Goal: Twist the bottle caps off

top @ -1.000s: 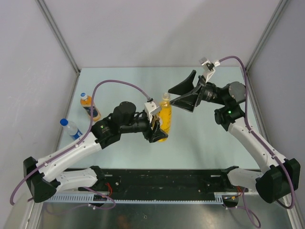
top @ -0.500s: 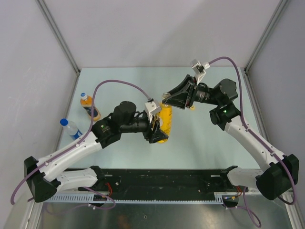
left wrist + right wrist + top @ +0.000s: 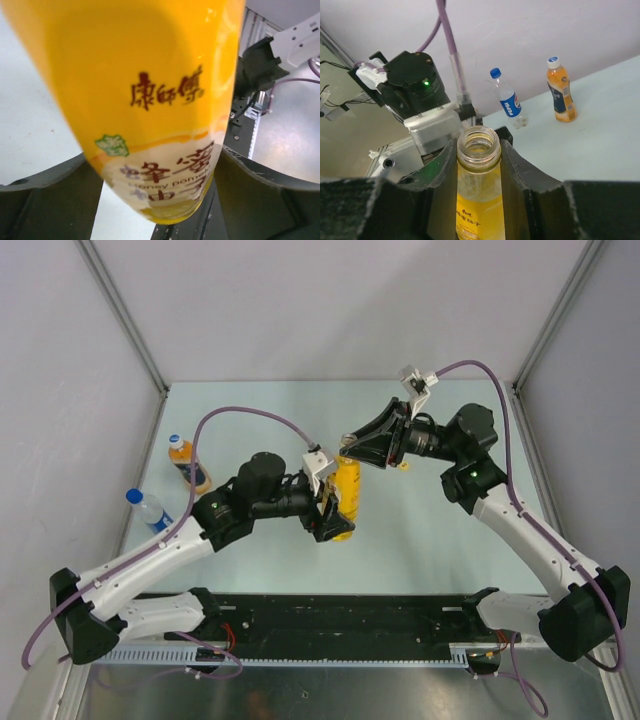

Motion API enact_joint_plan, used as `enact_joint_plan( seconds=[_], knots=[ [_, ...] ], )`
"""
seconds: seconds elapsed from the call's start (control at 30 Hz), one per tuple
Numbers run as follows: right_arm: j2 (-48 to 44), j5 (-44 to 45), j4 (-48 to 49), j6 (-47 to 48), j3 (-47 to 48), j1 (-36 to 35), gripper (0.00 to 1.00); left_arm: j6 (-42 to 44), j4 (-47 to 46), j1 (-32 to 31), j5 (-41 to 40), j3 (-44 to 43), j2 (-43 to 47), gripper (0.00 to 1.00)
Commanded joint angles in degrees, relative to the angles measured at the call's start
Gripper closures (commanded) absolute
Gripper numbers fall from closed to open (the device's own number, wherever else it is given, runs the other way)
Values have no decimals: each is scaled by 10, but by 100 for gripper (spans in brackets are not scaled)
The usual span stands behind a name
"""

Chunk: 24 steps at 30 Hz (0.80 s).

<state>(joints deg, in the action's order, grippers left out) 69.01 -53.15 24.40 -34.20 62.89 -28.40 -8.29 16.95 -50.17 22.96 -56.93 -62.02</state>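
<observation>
right tool (image 3: 479, 167) clamped on the open, capless neck of the tall yellow bottle (image 3: 160, 100), upright mid-bench (image 3: 430, 530). left tool (image 3: 330, 512) straddles its body; gripping or slack, can't tell. small yellow bit (image 3: 403, 466) under the right tool is possibly the cap. capped short orange bottle (image 3: 187, 465) and water bottle (image 3: 150, 508) stand far left, nearer the left arm.

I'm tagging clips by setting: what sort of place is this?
Most likely a robotics lab test cell, not a home: plain white panel walls on metal frame posts box in a pale table, and the left arm and right arm are mounted on a rail at its near edge.
</observation>
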Motion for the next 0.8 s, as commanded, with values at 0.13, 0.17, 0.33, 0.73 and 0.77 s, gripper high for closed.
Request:
enact_joint_plan(
  seconds=[0.13, 0.17, 0.33, 0.73, 0.77],
  knots=[
    [-13, 48, -87, 61, 21, -1, 100, 15, -31, 1, -115, 19, 45, 7],
    [-13, 55, -98, 70, 21, 0, 100, 15, -31, 0, -129, 21, 48, 7],
    [-12, 99, -145, 116, 21, 2, 100, 16, -31, 1, -197, 35, 69, 6],
    [20, 338, -185, 184, 20, 8, 100, 33, -31, 1, -260, 50, 88, 5],
    [25, 364, -182, 189, 20, 8, 100, 35, -31, 0, -261, 49, 84, 5]
  ],
)
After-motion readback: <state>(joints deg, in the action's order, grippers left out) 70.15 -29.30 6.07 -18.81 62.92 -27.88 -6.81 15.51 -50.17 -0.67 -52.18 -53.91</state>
